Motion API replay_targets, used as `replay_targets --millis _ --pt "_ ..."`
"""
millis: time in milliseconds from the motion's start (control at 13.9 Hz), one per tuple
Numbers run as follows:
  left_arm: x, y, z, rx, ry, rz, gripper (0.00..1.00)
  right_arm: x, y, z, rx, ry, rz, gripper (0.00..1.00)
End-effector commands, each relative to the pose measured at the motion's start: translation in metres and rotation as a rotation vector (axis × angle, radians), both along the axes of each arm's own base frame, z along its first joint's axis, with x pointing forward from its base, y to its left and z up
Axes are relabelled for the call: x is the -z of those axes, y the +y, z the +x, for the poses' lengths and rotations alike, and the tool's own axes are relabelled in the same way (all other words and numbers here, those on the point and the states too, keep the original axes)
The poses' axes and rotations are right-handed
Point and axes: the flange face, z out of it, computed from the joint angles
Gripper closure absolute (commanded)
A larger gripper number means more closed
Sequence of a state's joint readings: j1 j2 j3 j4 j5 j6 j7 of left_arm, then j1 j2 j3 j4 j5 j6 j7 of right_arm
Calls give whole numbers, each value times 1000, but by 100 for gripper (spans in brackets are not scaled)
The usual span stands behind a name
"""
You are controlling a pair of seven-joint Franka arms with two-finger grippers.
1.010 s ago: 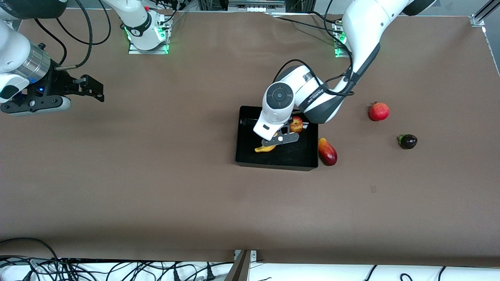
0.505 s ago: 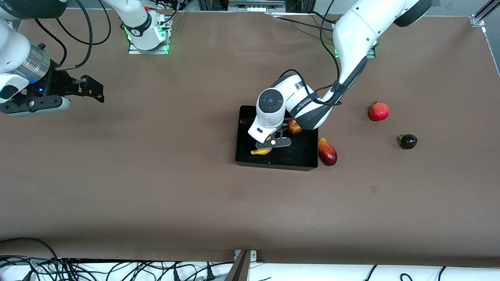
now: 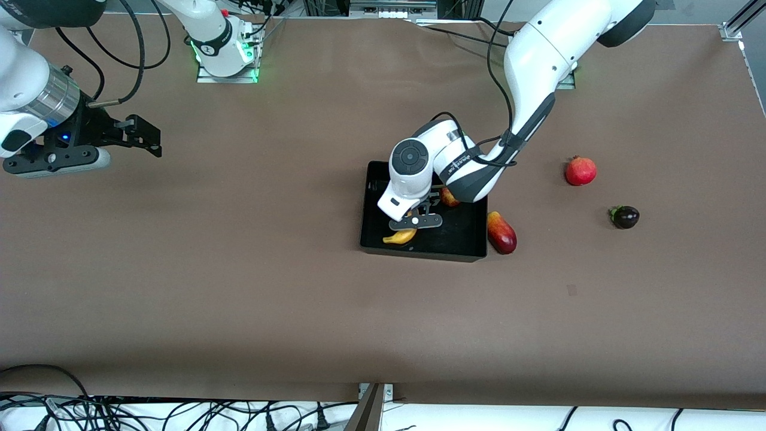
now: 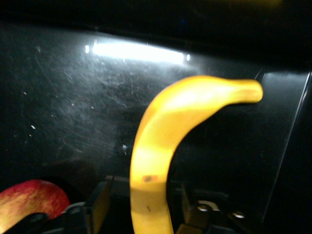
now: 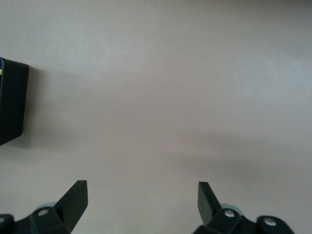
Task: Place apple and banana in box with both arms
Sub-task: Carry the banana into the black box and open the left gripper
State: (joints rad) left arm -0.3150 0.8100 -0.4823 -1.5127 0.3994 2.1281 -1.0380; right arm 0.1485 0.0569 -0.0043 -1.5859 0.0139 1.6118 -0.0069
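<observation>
The black box (image 3: 464, 242) sits mid-table. In it lies the yellow banana (image 3: 400, 237), close to the wall nearest the front camera, and the red-yellow apple (image 3: 449, 197), half hidden by the left arm. My left gripper (image 3: 415, 222) is low inside the box over the banana. In the left wrist view its fingers (image 4: 100, 195) stand open either side of the banana (image 4: 161, 131), with a gap on each side, and the apple (image 4: 29, 202) shows at the edge. My right gripper (image 3: 146, 137) waits open over bare table at the right arm's end, its fingers (image 5: 75, 197) holding nothing.
A red-yellow mango (image 3: 501, 232) lies against the box's outer wall toward the left arm's end. Farther that way are a red pomegranate (image 3: 580, 170) and a dark purple fruit (image 3: 625, 216). The box's corner (image 5: 12, 102) shows in the right wrist view.
The left arm has carried the banana lower in the box, toward the wall nearest the front camera, and its fingers have parted from it. The right arm has barely moved.
</observation>
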Motion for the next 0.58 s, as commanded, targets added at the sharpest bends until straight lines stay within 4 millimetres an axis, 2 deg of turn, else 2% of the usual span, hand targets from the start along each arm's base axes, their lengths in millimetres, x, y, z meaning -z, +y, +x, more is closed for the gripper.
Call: replay_targets --millis 0,144,289,505 --pt "-38 14 17 -26 -43 29 0 -6 0 0 -7 -12 -4 0" --pt "-80 39 34 -63 -65 50 0 -6 0 0 -7 -12 -4 0" --pt "-118 62 46 -25 -87 62 0 -6 0 0 -7 -12 -4 0" --pt "-159 107 65 8 -75 54 0 -6 0 0 -7 -12 -4 0"
